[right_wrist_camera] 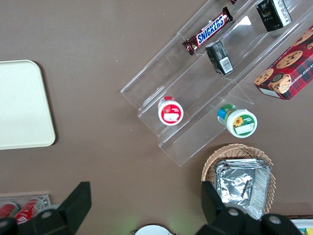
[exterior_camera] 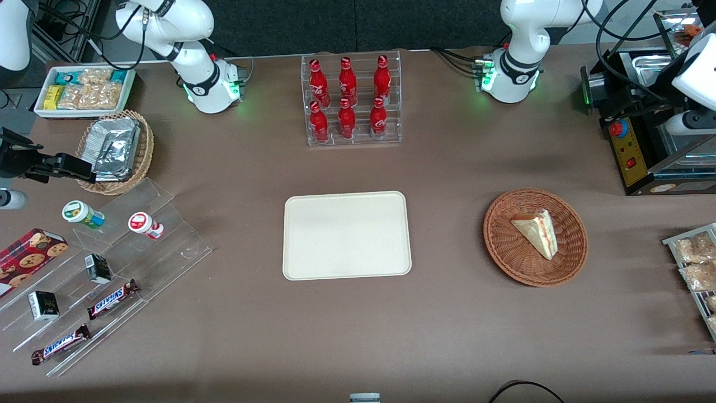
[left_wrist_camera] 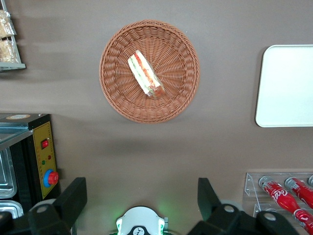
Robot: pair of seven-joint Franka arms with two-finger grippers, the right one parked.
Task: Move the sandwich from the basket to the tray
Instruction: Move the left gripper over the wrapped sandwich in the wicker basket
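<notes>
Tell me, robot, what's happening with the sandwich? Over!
Gripper open, high above table. Sandwich lies in basket. Tray bare. Nothing blocking.

"SNICKERS" on chocolate bars [exterior_camera: 113, 299]

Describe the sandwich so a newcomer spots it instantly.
Find the cream tray at the table's middle; toward the working arm's end sits a reddish-brown wicker basket. The sandwich in it is a pale triangular wedge with red-green filling. The gripper hangs open above the table.
</notes>
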